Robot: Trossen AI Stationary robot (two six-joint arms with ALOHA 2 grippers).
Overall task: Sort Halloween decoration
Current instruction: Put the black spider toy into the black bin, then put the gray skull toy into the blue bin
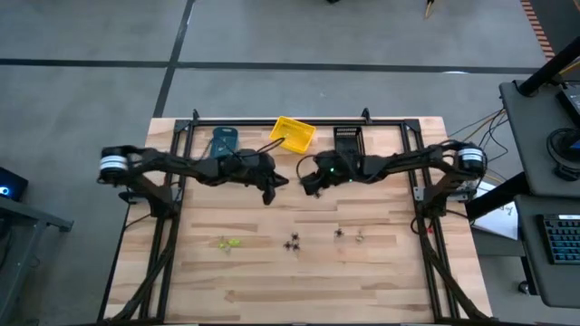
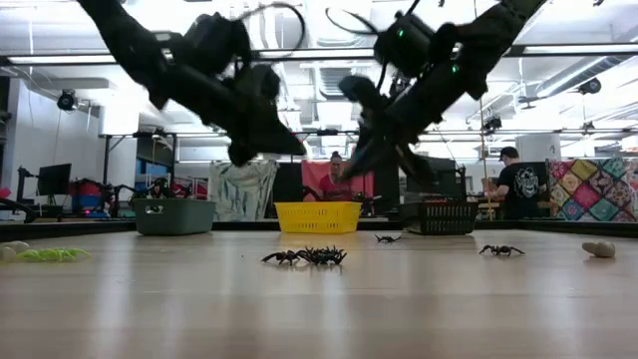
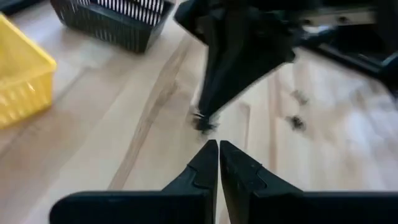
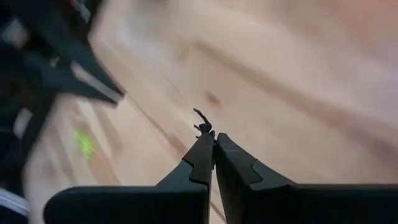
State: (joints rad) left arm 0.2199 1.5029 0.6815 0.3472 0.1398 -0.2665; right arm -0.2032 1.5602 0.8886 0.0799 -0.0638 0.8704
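We see both arms raised over the table's middle. The left gripper point(image 3: 218, 163) is closed and empty; the right gripper point(image 4: 213, 151) is pinched on 1 black spider point(image 4: 203, 126). The other spiders point(image 1: 293, 242) lie scattered on the table, 1 yellow-green point(image 1: 227, 243). We judge them featherlight, springy-legged and easily flicked; grip the body, not the legs.

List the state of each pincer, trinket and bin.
Left pincer: shut, empty, raised.
Right pincer: shut, raised.
Held spider: pinched at the right pincer's tips.
Loose spiders: lying unsorted.
Green trinket: lying unsorted.
Pale trinket: lying unsorted.
Teal bin: upright.
Yellow bin: upright, turned askew.
Black bin: upright.
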